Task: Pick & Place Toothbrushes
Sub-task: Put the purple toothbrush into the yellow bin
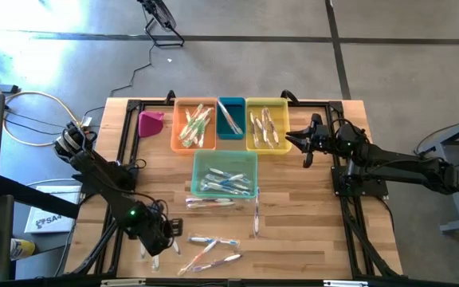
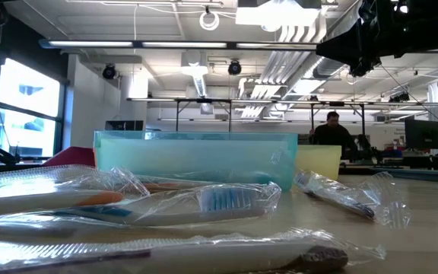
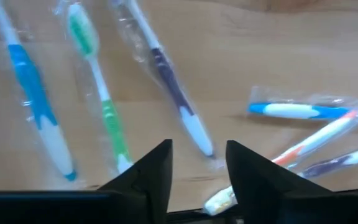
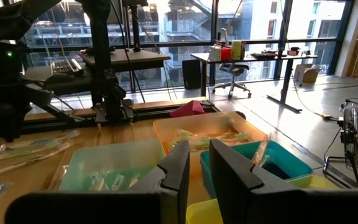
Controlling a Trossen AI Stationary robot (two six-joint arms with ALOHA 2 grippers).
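surface: wooden table [image 1: 309, 231] | on it: orange bin [image 1: 194, 125], teal bin [image 1: 230, 118], yellow bin [image 1: 267, 124] in a row behind light green bin [image 1: 225, 174]; pink bin [image 1: 151, 123] beside orange | loose wrapped toothbrushes [image 1: 209, 250] in front of light green bin

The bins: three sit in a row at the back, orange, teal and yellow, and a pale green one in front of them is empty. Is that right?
Not quite. The pale green bin is not empty: the high view shows several toothbrushes lying in it. The rest holds: the orange bin, teal bin and yellow bin sit in a row behind it.
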